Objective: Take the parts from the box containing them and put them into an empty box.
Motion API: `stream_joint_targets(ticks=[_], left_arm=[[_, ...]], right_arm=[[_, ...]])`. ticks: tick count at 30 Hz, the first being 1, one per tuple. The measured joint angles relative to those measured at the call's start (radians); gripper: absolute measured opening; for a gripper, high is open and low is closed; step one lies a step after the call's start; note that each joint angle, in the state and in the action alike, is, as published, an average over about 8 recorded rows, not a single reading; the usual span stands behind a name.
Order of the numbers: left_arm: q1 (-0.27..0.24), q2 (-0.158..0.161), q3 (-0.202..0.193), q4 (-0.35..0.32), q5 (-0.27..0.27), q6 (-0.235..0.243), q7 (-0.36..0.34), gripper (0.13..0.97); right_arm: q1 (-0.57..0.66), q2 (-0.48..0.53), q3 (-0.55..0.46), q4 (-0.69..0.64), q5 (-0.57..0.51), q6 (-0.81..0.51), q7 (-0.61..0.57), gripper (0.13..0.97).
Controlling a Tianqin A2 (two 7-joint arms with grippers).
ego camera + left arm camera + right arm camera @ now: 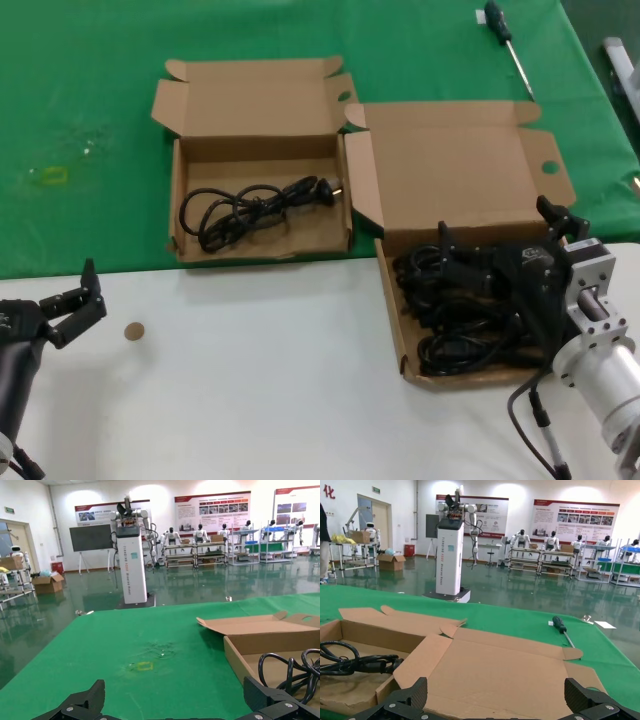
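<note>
Head view: one black power cord [255, 207] lies coiled in the smaller cardboard box [190, 243], long axis left-right, plug toward the larger box [450, 170]. That box, just right, holds a heap of cords [450, 330]. Right gripper [495, 245] hangs over the heap, fingers spread wide. Left gripper [88, 295] idles near-left, fingers apart. Screwdriver [505, 40] lies far behind.

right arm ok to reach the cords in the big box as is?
Probably yes. The right gripper, open, hangs right over the cords in the larger box, whose lid lies folded back. Nothing covers them.
</note>
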Motion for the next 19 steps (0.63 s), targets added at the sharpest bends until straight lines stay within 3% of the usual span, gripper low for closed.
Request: stream_joint_targets(ticks=[19], left_arm=[[0.000,0.000,0.000,0.000,0.000,0.000,0.000,0.966]], right_arm=[[0.000,0.000,0.000,0.000,0.000,0.000,0.000,0.966]])
